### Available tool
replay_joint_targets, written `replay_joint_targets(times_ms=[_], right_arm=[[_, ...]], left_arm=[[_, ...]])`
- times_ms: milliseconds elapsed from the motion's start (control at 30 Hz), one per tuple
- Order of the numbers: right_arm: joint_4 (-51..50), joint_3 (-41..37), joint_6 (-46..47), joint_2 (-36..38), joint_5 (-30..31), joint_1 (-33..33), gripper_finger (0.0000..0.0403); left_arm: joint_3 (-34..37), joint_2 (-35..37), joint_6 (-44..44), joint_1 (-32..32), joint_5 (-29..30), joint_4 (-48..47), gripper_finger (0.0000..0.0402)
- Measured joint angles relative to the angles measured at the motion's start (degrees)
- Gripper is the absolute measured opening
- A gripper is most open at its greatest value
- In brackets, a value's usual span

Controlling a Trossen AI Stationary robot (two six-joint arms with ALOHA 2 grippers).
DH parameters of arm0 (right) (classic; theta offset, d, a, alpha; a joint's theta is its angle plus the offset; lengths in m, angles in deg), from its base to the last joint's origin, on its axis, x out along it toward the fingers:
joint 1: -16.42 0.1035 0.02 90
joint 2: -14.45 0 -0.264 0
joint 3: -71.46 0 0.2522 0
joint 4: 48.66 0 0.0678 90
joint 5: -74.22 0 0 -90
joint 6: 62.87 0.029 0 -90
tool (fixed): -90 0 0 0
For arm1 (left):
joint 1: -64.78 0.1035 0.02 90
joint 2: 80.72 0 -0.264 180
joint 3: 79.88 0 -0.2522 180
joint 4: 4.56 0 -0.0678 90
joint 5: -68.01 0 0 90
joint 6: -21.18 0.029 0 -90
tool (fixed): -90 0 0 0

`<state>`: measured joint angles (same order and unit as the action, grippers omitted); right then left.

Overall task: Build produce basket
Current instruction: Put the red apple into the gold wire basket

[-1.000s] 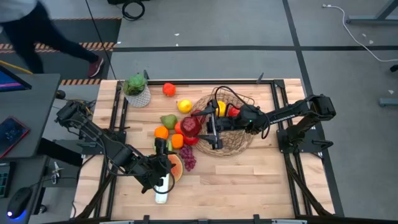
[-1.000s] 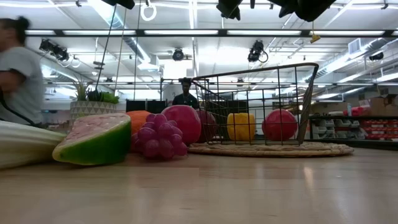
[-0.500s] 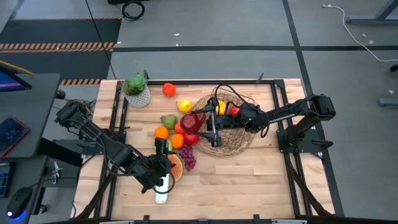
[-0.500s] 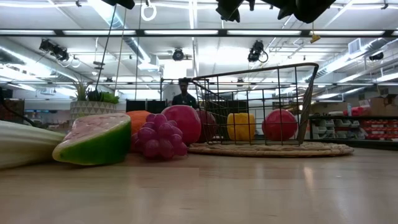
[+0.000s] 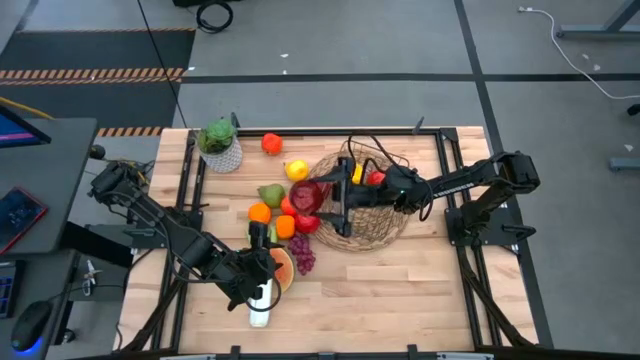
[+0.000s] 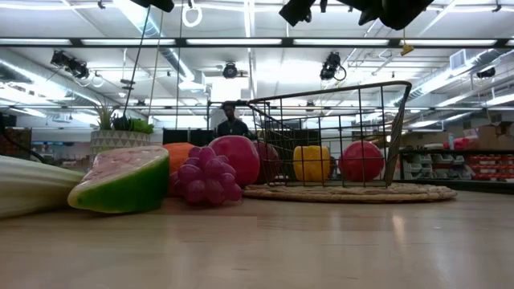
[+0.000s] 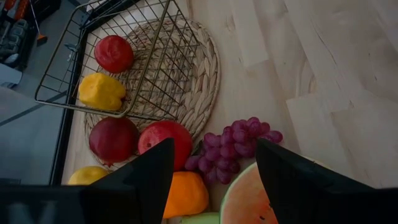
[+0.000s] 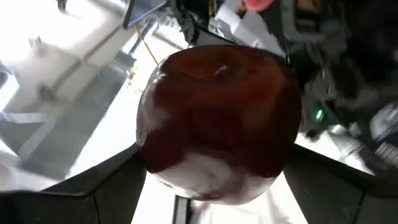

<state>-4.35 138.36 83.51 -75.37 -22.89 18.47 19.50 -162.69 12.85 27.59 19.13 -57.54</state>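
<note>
The wire basket (image 5: 368, 190) stands on a round woven mat (image 5: 385, 228), with a yellow piece (image 7: 101, 91) and a red piece (image 7: 114, 53) inside. My right gripper (image 5: 314, 197) is shut on a dark red apple (image 5: 306, 196) above the mat's left side. More produce lies left of the basket: a red apple (image 7: 165, 135), oranges (image 5: 260, 212), a pear (image 5: 270, 193), a lemon (image 5: 296, 170), grapes (image 5: 302, 255), a watermelon slice (image 5: 283, 268) and a leek (image 5: 260, 300). My left gripper (image 5: 262, 274) hangs open above the watermelon slice, holding nothing. My right gripper pinches the dark red apple by two opposite sides (image 8: 149, 163) between its two fingers (image 8: 93, 186). The fingers reach in from the table's right side, slanting slightly up. The apple is lifted clear of the table and the basket.
A small white netted pot with a green plant (image 5: 221, 146) stands at the far left. A red piece (image 5: 271, 143) lies beside it. Bare wood (image 5: 400, 290) lies near the front edge. A person (image 6: 233, 122) stands far back in the room.
My right gripper has rolled about the line it points along, turning the apple with it, and has stayed in place. A person at the low view's left edge has walked out of sight.
</note>
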Motion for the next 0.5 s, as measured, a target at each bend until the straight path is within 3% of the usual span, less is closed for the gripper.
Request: replay_joint_targets(times_ms=[133,500], right_arm=[[0.0,0.0,-18.3,0.0,-0.3,0.0,0.0357],[-2.6,0.0,-82.4,0.0,-3.9,0.0,0.0357]], left_arm=[[0.0,0.0,0.0,0.0,0.0,0.0,0.0231],[0.0,0.0,0.0,0.0,0.0,0.5,0.0231]])
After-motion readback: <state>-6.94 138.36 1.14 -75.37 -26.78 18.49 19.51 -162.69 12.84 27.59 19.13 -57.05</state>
